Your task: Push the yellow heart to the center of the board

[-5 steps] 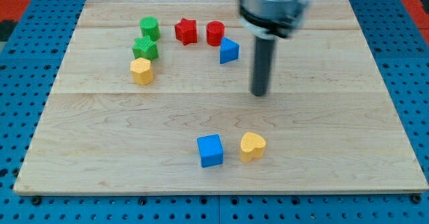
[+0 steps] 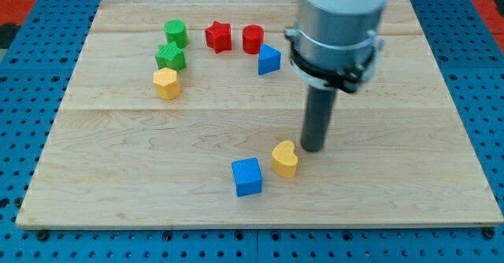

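The yellow heart (image 2: 285,158) lies on the wooden board (image 2: 126,161), below the board's middle and near the view's bottom. My tip (image 2: 313,148) stands just to the heart's right and slightly above it, very close to it or touching it. A blue cube (image 2: 247,176) sits just left of and below the heart.
At the upper left sit a green cylinder (image 2: 176,33), a green star (image 2: 170,57) and a yellow hexagon (image 2: 166,83). A red star (image 2: 219,36), a red cylinder (image 2: 253,38) and a blue triangle (image 2: 268,60) sit near the top middle.
My tip has moved down the view to the heart's right side. The yellow heart has shifted left and slightly up, closer to the blue cube, and has turned.
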